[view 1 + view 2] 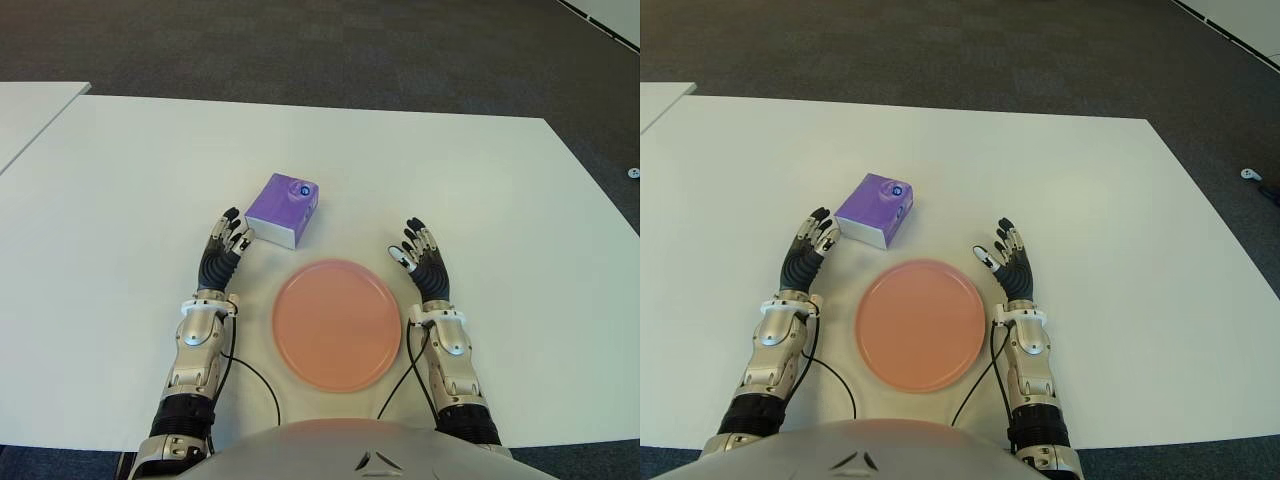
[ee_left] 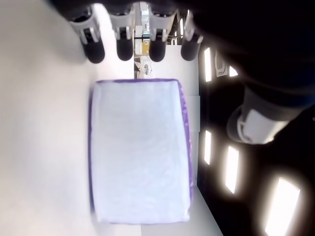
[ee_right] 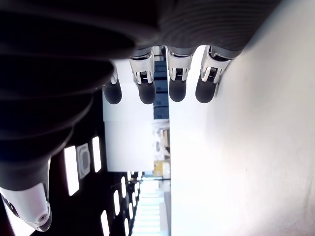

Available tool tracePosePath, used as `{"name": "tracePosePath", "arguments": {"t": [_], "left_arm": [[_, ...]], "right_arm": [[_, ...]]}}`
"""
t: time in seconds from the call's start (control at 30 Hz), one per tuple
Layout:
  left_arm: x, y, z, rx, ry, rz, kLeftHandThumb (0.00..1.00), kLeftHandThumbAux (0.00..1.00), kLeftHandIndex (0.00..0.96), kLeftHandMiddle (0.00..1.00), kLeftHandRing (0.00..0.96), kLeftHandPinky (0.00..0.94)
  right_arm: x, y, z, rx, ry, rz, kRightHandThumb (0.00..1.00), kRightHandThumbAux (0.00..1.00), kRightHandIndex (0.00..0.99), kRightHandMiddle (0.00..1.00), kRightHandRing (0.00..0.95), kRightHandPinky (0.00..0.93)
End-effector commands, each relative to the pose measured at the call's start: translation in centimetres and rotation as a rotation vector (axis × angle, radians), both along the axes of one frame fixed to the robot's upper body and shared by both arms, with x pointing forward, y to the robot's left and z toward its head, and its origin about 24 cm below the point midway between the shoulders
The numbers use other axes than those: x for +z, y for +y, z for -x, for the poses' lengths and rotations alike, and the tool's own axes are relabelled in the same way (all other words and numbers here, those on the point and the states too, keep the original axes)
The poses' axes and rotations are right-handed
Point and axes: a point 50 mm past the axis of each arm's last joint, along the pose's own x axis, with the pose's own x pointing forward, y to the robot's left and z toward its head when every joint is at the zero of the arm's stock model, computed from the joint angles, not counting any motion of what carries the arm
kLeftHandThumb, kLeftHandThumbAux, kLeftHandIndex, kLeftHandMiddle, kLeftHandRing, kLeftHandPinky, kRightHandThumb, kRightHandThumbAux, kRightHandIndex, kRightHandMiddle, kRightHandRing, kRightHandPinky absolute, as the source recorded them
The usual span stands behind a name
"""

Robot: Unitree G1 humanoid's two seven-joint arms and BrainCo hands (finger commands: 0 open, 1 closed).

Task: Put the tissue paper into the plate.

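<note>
A purple tissue paper pack [image 1: 283, 208] with a white side lies on the white table [image 1: 120, 180], just beyond the round pink plate [image 1: 337, 323]. My left hand [image 1: 226, 240] is at the pack's near left corner, fingers straight and spread, the fingertips close to the pack; I cannot tell whether they touch it. In the left wrist view the pack [image 2: 140, 150] fills the space in front of the fingers [image 2: 125, 46]. My right hand [image 1: 419, 249] shows to the right of the plate, fingers extended and holding nothing.
A second white table [image 1: 25, 115] stands at the far left across a narrow gap. Dark carpet [image 1: 330, 50] lies beyond the table's far edge. Black cables [image 1: 262, 385] run from both forearms toward my body.
</note>
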Motion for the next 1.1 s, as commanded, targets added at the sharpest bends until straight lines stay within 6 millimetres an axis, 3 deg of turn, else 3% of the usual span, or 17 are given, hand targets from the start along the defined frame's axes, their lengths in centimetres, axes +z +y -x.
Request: {"name": "tracePosePath", "arguments": {"t": [0.03, 1.1], "left_arm": [[-0.85, 0.07, 0.46, 0.008, 0.051, 0.001, 0.0, 0.517, 0.0, 0.0, 0.0, 0.0], [-0.78, 0.14, 0.45, -0.001, 0.055, -0.009, 0.0, 0.511, 0.0, 0.0, 0.0, 0.0]], "right_arm": [[-2.95, 0.09, 1.92, -0.006, 0.179, -0.009, 0.007, 0.635, 0.0, 0.0, 0.0, 0.0], [-2.77, 0.16, 1.99, -0.011, 0.178, -0.007, 0.0, 0.642, 0.0, 0.0, 0.0, 0.0]]}}
